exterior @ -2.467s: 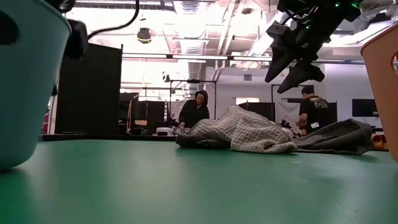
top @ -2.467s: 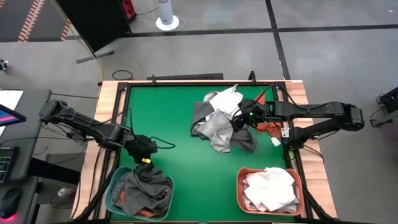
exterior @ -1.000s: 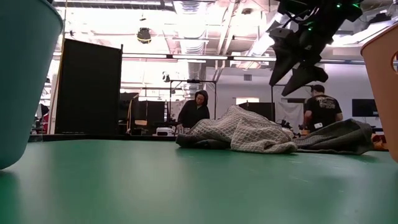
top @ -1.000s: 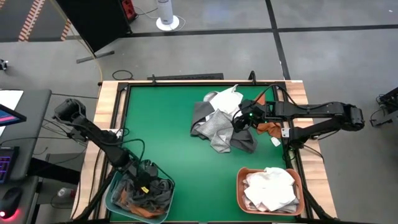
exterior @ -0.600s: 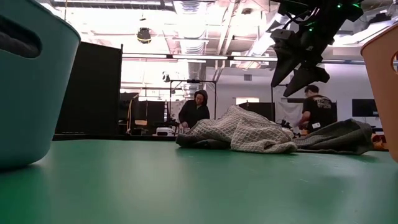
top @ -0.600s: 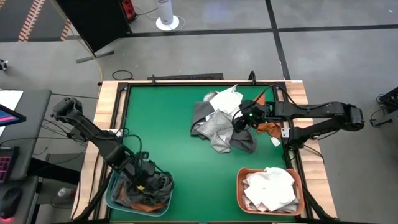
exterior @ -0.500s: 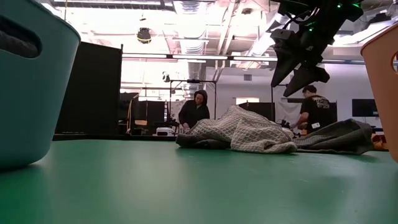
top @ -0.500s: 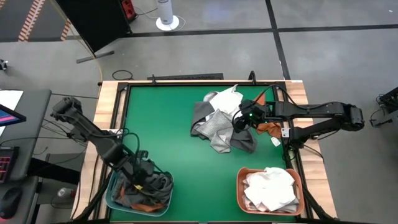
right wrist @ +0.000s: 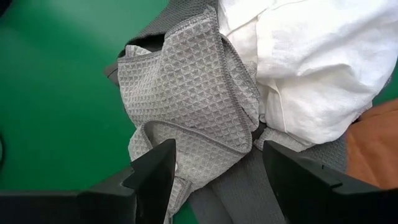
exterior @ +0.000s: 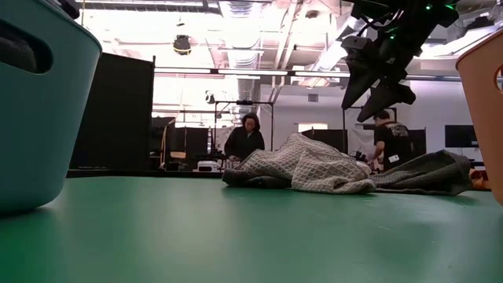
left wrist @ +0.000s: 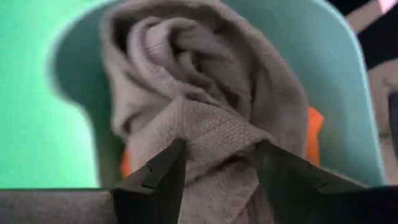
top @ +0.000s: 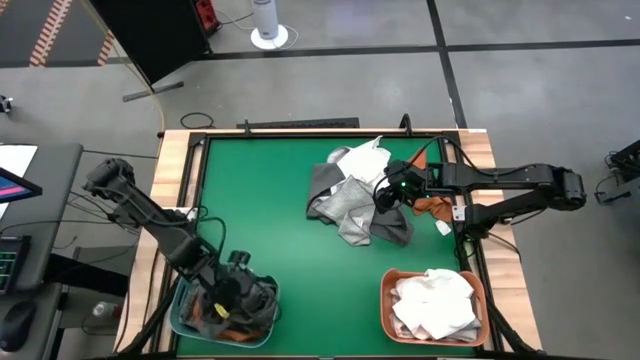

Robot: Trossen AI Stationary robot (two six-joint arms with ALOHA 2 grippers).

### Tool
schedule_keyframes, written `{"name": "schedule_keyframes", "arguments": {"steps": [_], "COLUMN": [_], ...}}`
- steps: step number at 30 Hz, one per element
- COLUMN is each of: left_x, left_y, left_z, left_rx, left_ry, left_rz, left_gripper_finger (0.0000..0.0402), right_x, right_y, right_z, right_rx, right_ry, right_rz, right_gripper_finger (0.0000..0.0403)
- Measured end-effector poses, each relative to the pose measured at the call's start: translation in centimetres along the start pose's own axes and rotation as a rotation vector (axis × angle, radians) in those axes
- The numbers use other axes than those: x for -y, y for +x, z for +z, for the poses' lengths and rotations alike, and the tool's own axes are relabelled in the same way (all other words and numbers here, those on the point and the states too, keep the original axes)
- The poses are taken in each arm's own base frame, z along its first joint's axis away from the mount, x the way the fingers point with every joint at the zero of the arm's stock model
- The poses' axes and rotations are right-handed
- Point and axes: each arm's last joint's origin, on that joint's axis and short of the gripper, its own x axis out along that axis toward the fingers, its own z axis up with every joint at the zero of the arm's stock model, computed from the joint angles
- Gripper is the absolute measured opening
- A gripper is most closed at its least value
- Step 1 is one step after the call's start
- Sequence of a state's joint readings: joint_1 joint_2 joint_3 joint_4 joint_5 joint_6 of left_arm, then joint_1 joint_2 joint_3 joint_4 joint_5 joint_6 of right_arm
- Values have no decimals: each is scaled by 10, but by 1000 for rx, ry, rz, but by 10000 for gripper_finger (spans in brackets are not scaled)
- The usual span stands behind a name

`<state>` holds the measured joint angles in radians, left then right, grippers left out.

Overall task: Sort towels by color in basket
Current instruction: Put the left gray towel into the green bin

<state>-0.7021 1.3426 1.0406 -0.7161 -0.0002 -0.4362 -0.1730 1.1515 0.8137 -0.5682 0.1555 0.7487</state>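
Left gripper (top: 238, 296), at seven o'clock on the green table (top: 260, 210), is held over the teal plastic basket (top: 184, 318) with its fingers parted above a dark grey towel (left wrist: 211, 130) lying over rust orange cloth (left wrist: 314, 134). White towels (top: 435, 300) are already gathered in the orange basket (top: 388, 318) at five o'clock. A mixed heap of grey, white and orange towels (top: 355, 205) at two o'clock is left to sort, and the right gripper (top: 381, 196) is held spread open above it, so roughly half is judged done.

The green desk (top: 270, 220) stood on a grey floor. Beyond its far edge a white cylindrical stand (top: 268, 22) stood near a black panel (top: 160, 30). Behind the desk, in the room, two people (exterior: 245, 140) stood at benches under bright ceiling lights (exterior: 236, 16).
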Motion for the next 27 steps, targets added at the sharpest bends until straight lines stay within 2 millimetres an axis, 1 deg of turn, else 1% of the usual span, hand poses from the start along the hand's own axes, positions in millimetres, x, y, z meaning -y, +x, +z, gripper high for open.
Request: {"name": "schedule_keyframes", "arguments": {"steps": [6,11,13,15,17,20,23,27], "left_x": [4,-6,-8,-10,-12,-14,-14,-10], "left_y": [46,87,97,101,100,84,57,19], "left_z": [5,3,1,-1,-1,1,6,12], "left_rx": [-79,-185,-191,-185,-186,-177,-151,-59], "left_ry": [36,-52,-79,-105,-135,-161,-169,-174], "left_rz": [-23,-2,-11,-8,9,17,26,-5], "left_gripper_finger": [180,180,180,180,180,180,180,180], "right_x": [0,0,0,0,0,0,0,0], "right_y": [0,0,0,0,0,0,0,0], "right_z": [0,0,0,0,0,0,0,0], "right_rx": [0,0,0,0,0,0,0,0], "right_ry": [0,-13,-13,-14,-16,-20,-25,-25], "right_rz": [0,0,0,0,0,0,0,0], "right_gripper_finger": [269,269,269,269,269,269,269,269]}}
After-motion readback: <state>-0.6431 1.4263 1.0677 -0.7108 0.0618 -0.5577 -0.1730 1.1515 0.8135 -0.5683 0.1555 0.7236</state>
